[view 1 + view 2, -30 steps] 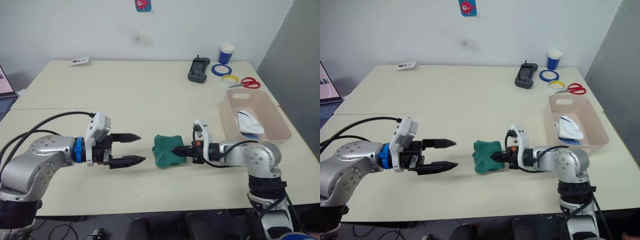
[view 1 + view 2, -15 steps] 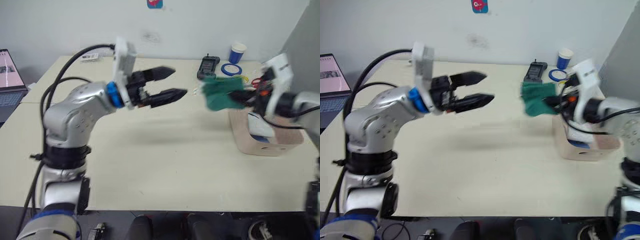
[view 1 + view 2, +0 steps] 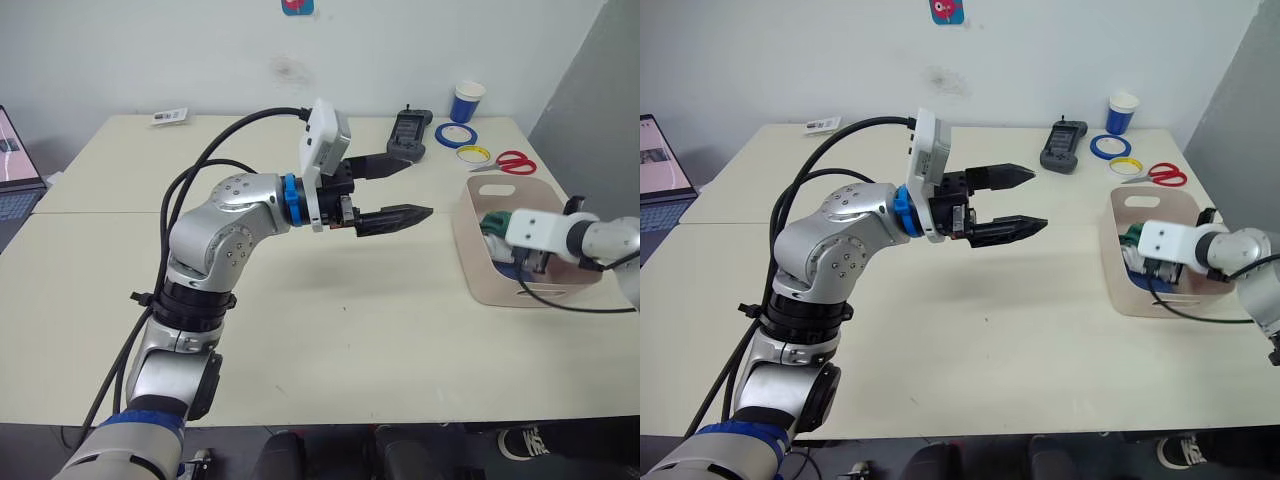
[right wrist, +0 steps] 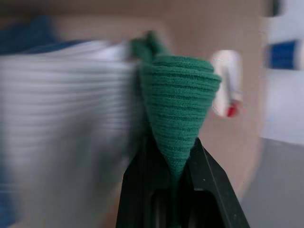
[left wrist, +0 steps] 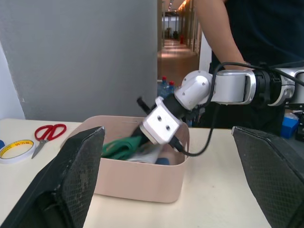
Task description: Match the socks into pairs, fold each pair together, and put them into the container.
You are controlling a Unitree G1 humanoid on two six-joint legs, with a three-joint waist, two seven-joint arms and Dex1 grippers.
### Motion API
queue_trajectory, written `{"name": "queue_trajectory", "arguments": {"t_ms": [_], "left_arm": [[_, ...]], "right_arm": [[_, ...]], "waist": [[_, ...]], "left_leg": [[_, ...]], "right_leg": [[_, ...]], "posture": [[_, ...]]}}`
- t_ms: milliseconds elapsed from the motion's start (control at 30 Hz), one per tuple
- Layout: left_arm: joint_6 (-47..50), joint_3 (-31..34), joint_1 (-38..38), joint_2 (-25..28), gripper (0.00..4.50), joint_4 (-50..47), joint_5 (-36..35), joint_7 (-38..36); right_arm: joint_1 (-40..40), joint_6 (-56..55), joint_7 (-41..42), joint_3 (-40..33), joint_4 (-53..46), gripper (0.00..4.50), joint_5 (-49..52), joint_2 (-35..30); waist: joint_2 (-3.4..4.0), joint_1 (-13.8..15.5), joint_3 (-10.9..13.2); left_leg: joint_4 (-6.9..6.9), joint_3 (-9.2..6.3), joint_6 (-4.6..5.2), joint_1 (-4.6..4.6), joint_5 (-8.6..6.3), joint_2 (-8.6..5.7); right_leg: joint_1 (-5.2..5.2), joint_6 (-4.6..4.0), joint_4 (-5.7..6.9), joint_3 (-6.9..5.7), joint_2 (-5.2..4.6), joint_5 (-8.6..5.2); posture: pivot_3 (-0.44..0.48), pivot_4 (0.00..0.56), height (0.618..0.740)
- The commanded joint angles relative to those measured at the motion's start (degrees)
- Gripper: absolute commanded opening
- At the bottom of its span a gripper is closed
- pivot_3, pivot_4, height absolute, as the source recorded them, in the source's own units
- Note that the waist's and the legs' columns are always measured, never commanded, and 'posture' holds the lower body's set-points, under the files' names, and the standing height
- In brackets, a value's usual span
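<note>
The container (image 3: 471, 252), a pale pink bin, stands at the table's right edge. My right gripper (image 4: 175, 167) reaches down into it, shut on a folded dark green sock bundle (image 4: 178, 90). In the eye views the green socks (image 3: 493, 222) show inside the bin, beside the right wrist. White socks (image 4: 61, 109) and a bit of blue sock (image 4: 23, 35) lie in the bin next to the green ones. My left gripper (image 3: 422, 186) is open and holds nothing. It hangs in the air over the table's middle, pointing toward the container (image 5: 137, 180).
At the back right are a blue-and-white cup (image 3: 466, 101), tape rolls (image 3: 448, 135), red scissors (image 3: 510, 162) and a black handset (image 3: 405, 133). A laptop (image 3: 10, 150) sits at the left edge and a card (image 3: 169, 116) at the back. A person (image 5: 228, 28) stands beyond the bin.
My right gripper carried the green socks from the table's middle to the right and lowered them into the container. My left arm rose and swung right. The camera shifted.
</note>
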Motion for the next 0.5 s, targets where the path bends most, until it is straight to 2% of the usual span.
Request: {"name": "queue_trajectory", "arguments": {"t_ms": [33, 133, 267, 400, 500], "left_arm": [[-1.20, 0.39, -0.64, -0.75, 4.50, -1.45, 0.58, 0.04], [-1.42, 0.58, -0.20, -0.89, 4.50, -1.24, 1.14, -0.01], [-2.45, 0.56, 2.32, 0.54, 4.50, 0.70, 2.83, -1.03], [-3.45, 1.16, 4.03, 4.23, 4.50, 3.31, 5.18, -3.27], [-4.00, 2.75, 4.91, 7.81, 4.50, 5.01, 5.95, -5.06]], "right_arm": [[-2.71, -2.77, 4.92, -2.17, 1.78, 0.66, -0.42, 0.23], [-4.85, -3.23, 10.02, -3.32, 3.40, 1.55, 0.69, 0.32], [-10.93, -1.75, 20.54, -6.23, 5.37, 3.06, 5.37, -1.09], [-16.95, -1.64, 30.24, -8.11, 7.82, 4.49, 7.14, -4.38], [-20.03, 0.13, 33.53, -10.02, 7.99, 4.49, 8.92, -4.54]], "waist": [[0.00, -0.01, 0.00], [0.00, 0.01, 0.00], [0.12, -0.05, 0.00], [0.19, 0.16, 0.04], [0.19, 0.16, 0.04]], "left_leg": [[0.02, -0.01, 0.00, 0.02, 0.00, -0.01], [0.08, -0.05, -0.02, 0.06, 0.01, -0.02], [0.10, -0.07, -0.04, 0.09, 0.03, -0.07], [0.11, -0.14, -0.04, 0.12, 0.03, -0.11], [0.10, -0.16, -0.02, 0.11, 0.02, -0.11]], "right_leg": [[0.03, 0.01, 0.00, -0.01, -0.01, 0.00], [0.10, 0.02, 0.02, -0.03, -0.02, 0.02], [0.14, 0.02, 0.04, -0.04, -0.02, 0.03], [0.17, -0.21, 0.07, -0.10, -0.05, 0.16], [0.18, -0.23, 0.03, -0.12, -0.05, 0.16]], "posture": [[0.000, 0.150, 0.740], [0.000, 0.150, 0.740], [0.000, 0.150, 0.740], [0.000, 0.150, 0.740], [0.000, 0.150, 0.740]]}}
